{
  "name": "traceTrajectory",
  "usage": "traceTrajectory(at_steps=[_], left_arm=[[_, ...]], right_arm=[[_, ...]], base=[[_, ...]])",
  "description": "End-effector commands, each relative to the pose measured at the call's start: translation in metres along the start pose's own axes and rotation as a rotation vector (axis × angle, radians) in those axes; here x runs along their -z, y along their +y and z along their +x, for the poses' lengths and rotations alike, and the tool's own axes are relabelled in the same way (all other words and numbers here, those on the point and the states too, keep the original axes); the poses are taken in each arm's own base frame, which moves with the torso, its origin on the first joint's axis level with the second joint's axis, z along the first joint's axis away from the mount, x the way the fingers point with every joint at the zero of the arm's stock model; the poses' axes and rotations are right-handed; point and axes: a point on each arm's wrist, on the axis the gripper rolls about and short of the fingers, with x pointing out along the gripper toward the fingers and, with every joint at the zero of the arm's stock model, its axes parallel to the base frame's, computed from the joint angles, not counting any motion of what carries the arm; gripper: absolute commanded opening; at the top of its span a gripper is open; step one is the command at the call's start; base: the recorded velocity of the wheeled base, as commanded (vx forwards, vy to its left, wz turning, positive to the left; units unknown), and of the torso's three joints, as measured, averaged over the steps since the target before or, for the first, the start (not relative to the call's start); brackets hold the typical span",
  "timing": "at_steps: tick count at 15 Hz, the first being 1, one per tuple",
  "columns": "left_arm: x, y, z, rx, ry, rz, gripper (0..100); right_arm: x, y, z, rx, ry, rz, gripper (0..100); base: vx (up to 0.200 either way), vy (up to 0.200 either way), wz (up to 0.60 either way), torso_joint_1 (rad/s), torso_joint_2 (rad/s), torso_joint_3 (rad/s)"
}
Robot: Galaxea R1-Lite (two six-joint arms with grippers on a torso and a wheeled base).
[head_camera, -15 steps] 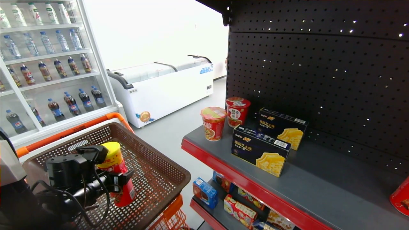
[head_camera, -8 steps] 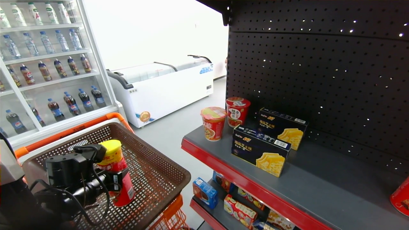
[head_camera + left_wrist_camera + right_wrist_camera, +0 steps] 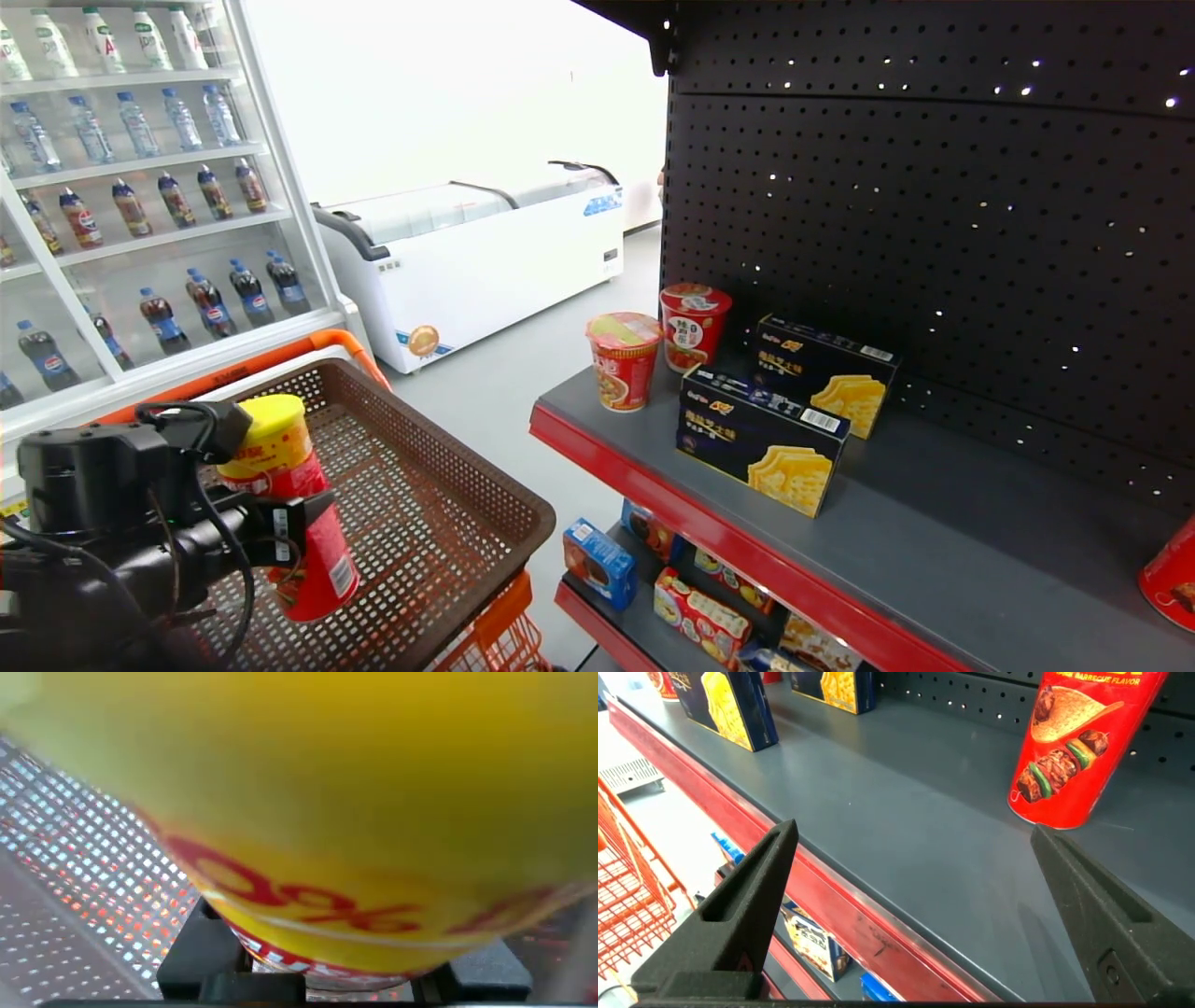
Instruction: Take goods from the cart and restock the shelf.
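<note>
Large red print on the yellow band of the chip can (image 3: 280, 467), blurred close up in the left wrist view (image 3: 318, 812); white label patch low on its side. White capitals above a picture of skewered meat on the red canister (image 3: 1078, 751) standing on the shelf (image 3: 906, 840). Yellow logo lettering and white barcode labels on the nearer dark blue box (image 3: 761, 453) and the farther one (image 3: 826, 373). Printed characters on both noodle cups (image 3: 623, 361) (image 3: 694, 327). Round sticker on the white freezer (image 3: 485, 271). Labels on the cooler bottles (image 3: 210, 303) too small to read
</note>
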Motion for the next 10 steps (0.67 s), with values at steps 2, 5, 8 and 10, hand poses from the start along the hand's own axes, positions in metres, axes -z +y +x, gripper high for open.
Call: traceTrajectory(at_steps=[2,5,8,10], left_arm=[[-0.032,-0.016,-0.067,0.156,-0.173,-0.061,0],[-0.007,-0.016,-0.124,0.125,-0.073,-0.019,0],[0.003,-0.014,-0.15,0.15,-0.161,-0.006,0],[-0.006,-0.013,-0.164,0.15,-0.206,-0.057,0]], right_arm=[[0.0,0.0,0.0,-0.001,-0.001,0.0,100],[0.0,0.0,0.0,-0.001,-0.001,0.002,100],[0.0,0.0,0.0,-0.001,-0.001,0.0,100],[0.0,0.0,0.0,-0.001,-0.001,0.0,100]], base=[[0.0,0.0,0.0,0.0,0.0,0.0],[0.0,0.0,0.0,0.0,0.0,0.0],[0.0,0.0,0.0,0.0,0.0,0.0],[0.0,0.0,0.0,0.0,0.0,0.0]])
